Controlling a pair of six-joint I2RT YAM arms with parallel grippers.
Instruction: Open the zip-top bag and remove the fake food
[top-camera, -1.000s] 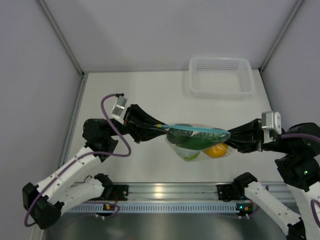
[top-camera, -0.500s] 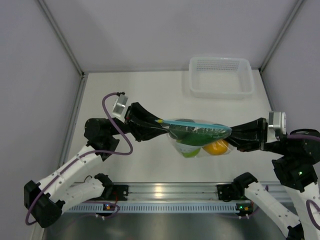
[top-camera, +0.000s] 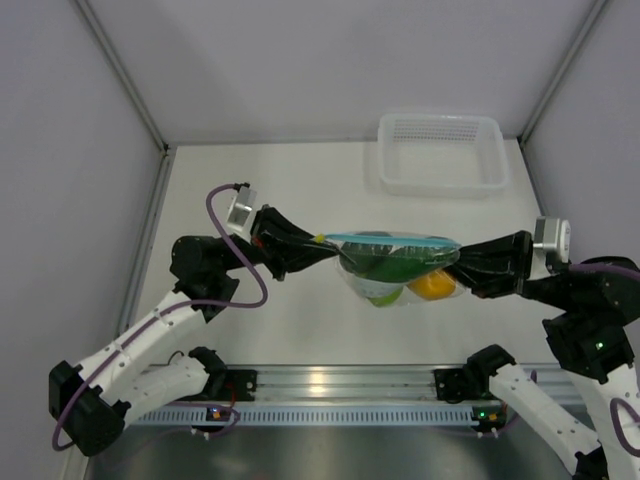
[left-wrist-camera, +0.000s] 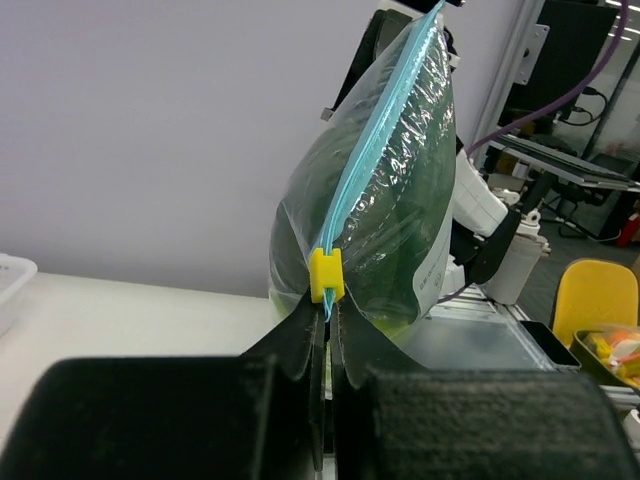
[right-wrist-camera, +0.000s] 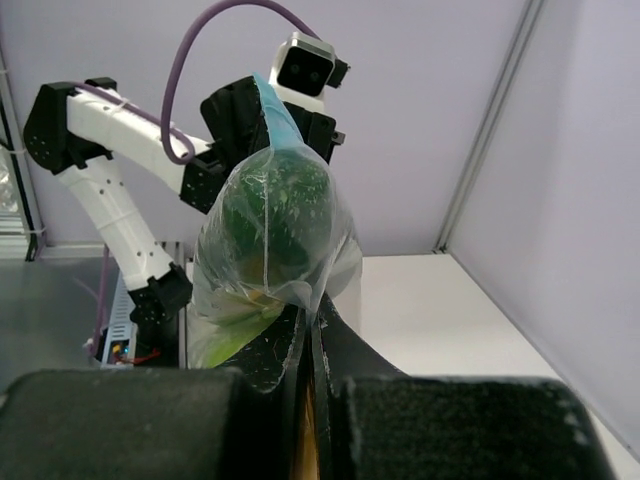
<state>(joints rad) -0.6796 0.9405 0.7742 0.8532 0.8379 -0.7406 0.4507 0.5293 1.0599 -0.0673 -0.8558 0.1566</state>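
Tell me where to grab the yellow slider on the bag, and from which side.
Pinch the slider across its two flat faces, coming from the bag's left end, in line with the zip strip. The strip is pulled straight between the left claw and right claw, and the slider sits just beyond the left one's tips, so that side likely suits.

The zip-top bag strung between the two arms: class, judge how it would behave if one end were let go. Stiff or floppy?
Probably floppy: the zip-top bag sags below its taut blue zip strip, bellied by the fake food. Released at one end, it would likely drop and swing. The crinkled film looks thin, so it may slip or tear.
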